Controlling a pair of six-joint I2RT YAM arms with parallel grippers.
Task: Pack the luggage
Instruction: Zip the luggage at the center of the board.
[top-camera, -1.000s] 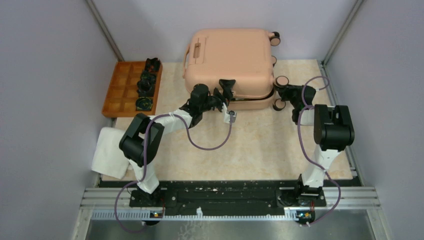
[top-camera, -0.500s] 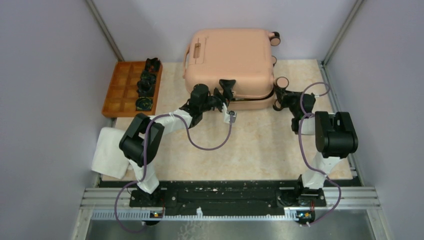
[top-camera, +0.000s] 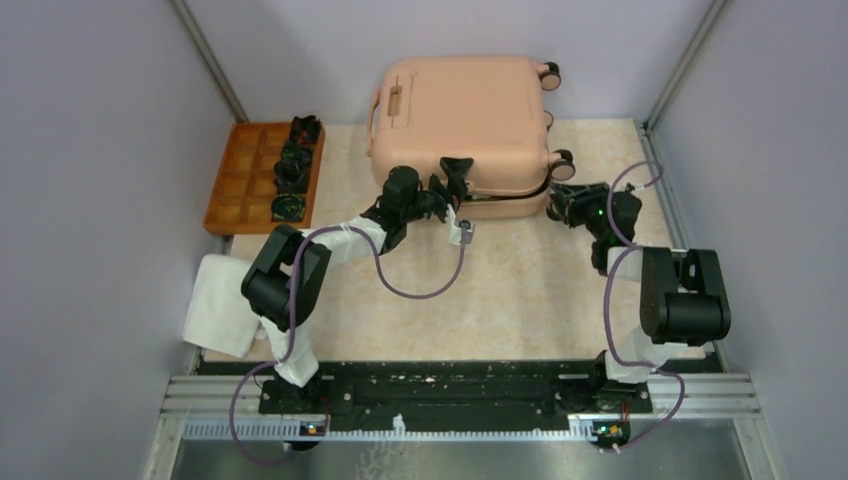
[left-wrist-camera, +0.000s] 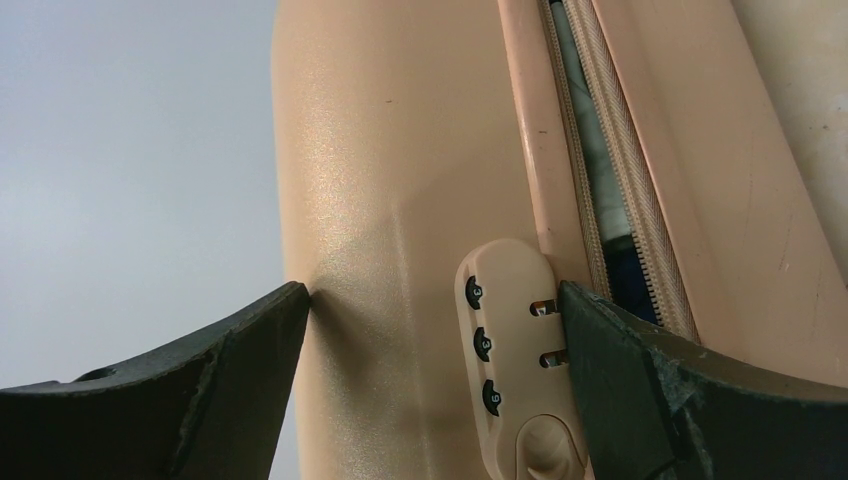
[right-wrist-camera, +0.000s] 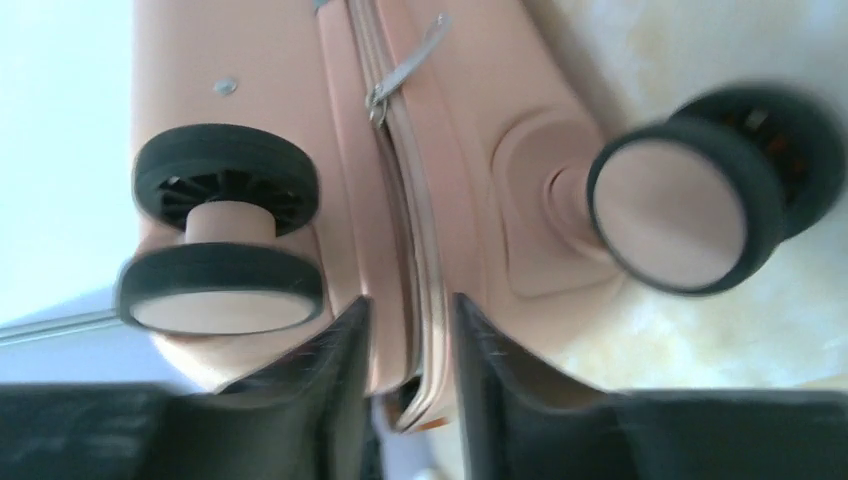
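Top external view shows the worktop (top-camera: 520, 290) with the luggage (top-camera: 460, 100) lying flat at the far side, lid down. An orange tray (top-camera: 245, 165) sits at the far left. A white cloth (top-camera: 220, 305) lies at the near left edge. The left tool (top-camera: 458, 200) is at the near side of the luggage, opened wide, one finger on each side of the lock (left-wrist-camera: 505, 370). The right tool (top-camera: 562, 200) is at the near right corner, between two wheels (right-wrist-camera: 680, 205). Its gap is narrow, with the zip edge in it. Whether it pinches is hard to tell. A small zip pull (right-wrist-camera: 405, 70) sits farther along the zip.
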